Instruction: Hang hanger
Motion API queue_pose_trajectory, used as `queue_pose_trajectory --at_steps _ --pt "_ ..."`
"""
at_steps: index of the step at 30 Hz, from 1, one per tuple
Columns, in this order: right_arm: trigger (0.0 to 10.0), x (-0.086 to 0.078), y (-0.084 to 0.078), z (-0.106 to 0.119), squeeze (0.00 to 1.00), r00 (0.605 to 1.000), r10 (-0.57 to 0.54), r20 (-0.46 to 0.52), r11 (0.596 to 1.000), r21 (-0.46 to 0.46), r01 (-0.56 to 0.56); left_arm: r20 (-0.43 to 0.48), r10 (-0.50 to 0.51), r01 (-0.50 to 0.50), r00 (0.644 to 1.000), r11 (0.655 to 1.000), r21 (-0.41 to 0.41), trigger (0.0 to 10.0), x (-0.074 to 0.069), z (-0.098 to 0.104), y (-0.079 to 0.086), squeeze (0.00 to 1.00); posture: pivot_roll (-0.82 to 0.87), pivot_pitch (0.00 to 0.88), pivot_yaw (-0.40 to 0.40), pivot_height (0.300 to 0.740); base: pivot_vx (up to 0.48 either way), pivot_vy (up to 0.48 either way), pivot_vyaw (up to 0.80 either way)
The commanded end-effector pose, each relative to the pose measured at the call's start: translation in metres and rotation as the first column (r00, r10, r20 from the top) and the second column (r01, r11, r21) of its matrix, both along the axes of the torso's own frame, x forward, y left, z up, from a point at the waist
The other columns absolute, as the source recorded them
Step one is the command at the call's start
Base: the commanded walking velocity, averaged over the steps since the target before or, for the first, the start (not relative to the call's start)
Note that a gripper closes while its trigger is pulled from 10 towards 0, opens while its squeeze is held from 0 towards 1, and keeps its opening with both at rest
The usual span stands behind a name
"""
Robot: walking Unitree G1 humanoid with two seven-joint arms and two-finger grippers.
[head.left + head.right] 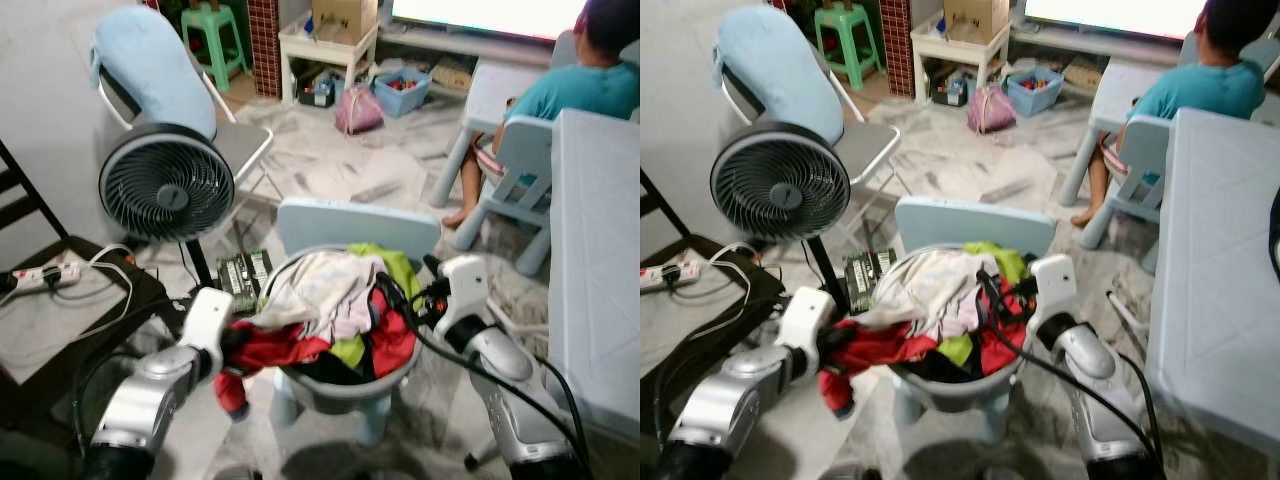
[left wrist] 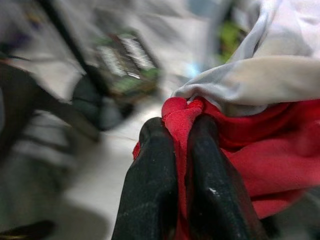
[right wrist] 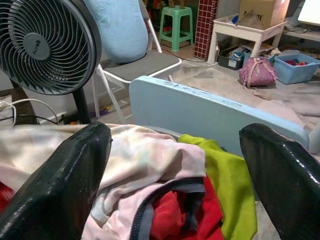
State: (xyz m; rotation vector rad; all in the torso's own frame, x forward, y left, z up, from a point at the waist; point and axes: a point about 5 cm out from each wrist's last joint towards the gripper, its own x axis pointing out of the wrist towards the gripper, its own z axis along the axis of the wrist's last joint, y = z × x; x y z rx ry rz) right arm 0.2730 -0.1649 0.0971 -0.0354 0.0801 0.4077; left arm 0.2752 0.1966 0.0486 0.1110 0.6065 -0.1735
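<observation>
Red cloth (image 2: 260,165) bunched in left tool (image 2: 182,150), crumpled.

One round grey plastic laundry basket (image 1: 345,392) holds a heap of clothes. One black standing fan (image 1: 166,183) and one green plastic stool (image 1: 213,33) stand around. One person in a teal shirt (image 1: 585,85) sits on one pale blue chair (image 1: 520,165).

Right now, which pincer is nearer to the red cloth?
Left. The left pincer is pinching the red cloth at the basket's side; the right pincer hangs open above the pile.

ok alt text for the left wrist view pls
The left gripper is shut on a fold of red garment, with a white garment draped just above it. The background is blurred floor and dark shapes.
</observation>
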Motion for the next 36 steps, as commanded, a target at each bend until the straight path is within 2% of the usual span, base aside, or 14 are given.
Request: queue_pose_trajectory --at_steps 1,2,5,6,7,8,12,16,21,24,25,28,32,36 --pt "10.0 -0.001 0.002 0.004 0.0 1.0 0.005 0.023 1.0 -0.003 -0.005 0.018 0.03 -0.03 0.999 0.999 0.037 4.6 0.005 0.001 0.01 0.0 -0.02 0.059 -0.013 0.74 0.0 0.0 0.0" --pt "10.0 -0.001 0.002 0.004 0.0 1.0 0.006 0.023 1.0 -0.002 -0.006 0.015 0.031 -0.031 0.999 0.999 0.035 10.0 0.006 0.0 0.011 0.0 -0.02 0.059 -0.013 0.74 0.0 0.0 0.0" --pt "10.0 -0.002 0.003 0.004 0.0 1.0 0.009 0.021 1.0 -0.002 -0.009 0.004 -0.004 0.004 1.0 0.999 0.045 10.0 0.013 -0.004 0.008 0.0 -0.02 0.063 -0.014 0.74 0.0 0.0 0.0" --pt "10.0 -0.003 0.003 0.004 0.0 1.0 0.01 0.019 1.0 -0.004 -0.01 0.009 -0.014 0.013 1.0 0.998 0.054 10.0 0.018 -0.006 0.006 0.11 -0.02 0.063 -0.014 0.74 0.0 0.0 0.0" --pt "10.0 -0.003 0.003 0.004 0.0 1.0 0.01 0.019 1.0 -0.004 -0.01 0.009 -0.014 0.013 1.0 0.998 0.054 10.0 0.018 -0.006 0.006 0.11 -0.02 0.063 -0.014 0.74 0.0 0.0 0.0" --pt "10.0 -0.004 0.003 0.004 0.0 1.0 0.009 0.019 1.0 -0.005 -0.009 0.012 -0.012 0.011 1.0 0.999 0.054 10.0 0.024 -0.008 0.003 1.0 -0.03 0.064 -0.012 0.74 0.0 0.0 0.0" --pt "10.0 -0.004 0.003 0.005 0.0 1.0 0.005 0.022 1.0 -0.006 -0.005 0.009 -0.02 0.02 1.0 0.999 0.03 10.0 0.029 -0.011 -0.001 1.0 -0.04 0.065 -0.011 0.74 0.0 0.0 0.0" --pt "10.0 -0.006 0.0 0.005 0.0 1.0 -0.002 0.021 1.0 -0.011 0.002 0.019 -0.051 0.05 0.999 0.998 0.047 10.0 0.035 -0.012 -0.005 1.0 -0.05 0.066 -0.011 0.74 0.0 0.0 0.0" --pt "10.0 -0.006 0.0 0.005 0.0 1.0 -0.005 0.021 1.0 -0.013 0.005 0.0 -0.09 0.089 0.996 0.995 0.054 10.0 0.035 -0.018 -0.005 1.0 -0.05 0.069 -0.008 0.74 0.0 0.0 0.0" --pt "10.0 -0.006 0.001 0.005 0.0 1.0 -0.006 0.02 1.0 -0.013 0.006 -0.042 -0.188 0.192 0.981 0.969 0.154 10.0 0.03 -0.024 -0.001 1.0 -0.04 0.069 -0.007 0.74 0.0 0.0 0.0" --pt "10.0 -0.006 0.001 0.005 0.0 1.0 -0.005 0.02 1.0 -0.013 0.005 -0.058 -0.196 0.204 0.979 0.96 0.192 10.0 0.028 -0.027 0.005 1.0 -0.04 0.069 -0.007 0.74 0.0 0.0 0.0" --pt "10.0 -0.006 0.002 0.005 0.0 1.0 -0.004 0.019 1.0 -0.013 0.004 -0.059 -0.179 0.187 0.982 0.954 0.232 10.0 0.027 -0.028 0.012 1.0 -0.04 0.067 -0.008 0.74 0.0 0.0 0.0" --pt "10.0 -0.005 0.003 0.005 0.0 1.0 0.0 0.02 1.0 -0.012 0.0 -0.058 -0.18 0.189 0.982 0.954 0.235 10.0 0.027 -0.029 0.013 1.0 -0.04 0.064 -0.008 0.74 0.0 0.0 0.0" --pt "10.0 -0.005 0.004 0.006 0.0 1.0 0.005 0.026 1.0 -0.018 -0.005 0.008 -0.168 0.161 0.986 0.959 0.235 10.0 0.033 -0.024 0.011 1.0 -0.04 0.064 -0.008 0.74 0.0 0.0 0.0"
